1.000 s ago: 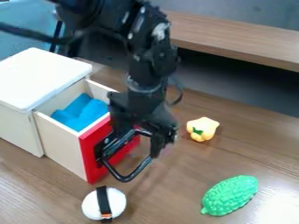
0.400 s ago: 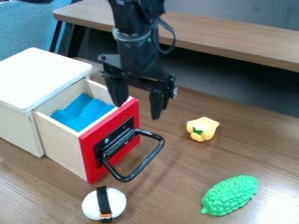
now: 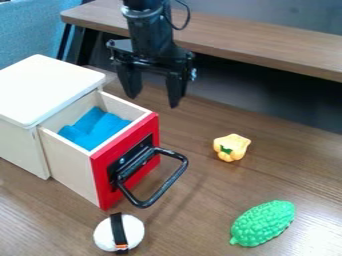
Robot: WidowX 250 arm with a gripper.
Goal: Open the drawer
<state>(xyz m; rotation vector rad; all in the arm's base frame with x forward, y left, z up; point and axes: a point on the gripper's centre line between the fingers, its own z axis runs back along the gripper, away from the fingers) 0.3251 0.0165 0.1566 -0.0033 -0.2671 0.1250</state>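
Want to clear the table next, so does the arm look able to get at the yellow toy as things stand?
Probably yes: the arm's jaws stand apart and empty, and nothing seems to block the way to the yellow toy, clear of the drawer.

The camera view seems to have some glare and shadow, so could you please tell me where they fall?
Camera view: bright glare on the table at the lower right, beside the green toy; deep darkness beneath the bench; a faint, soft shadow on the table to the right of the drawer's handle.
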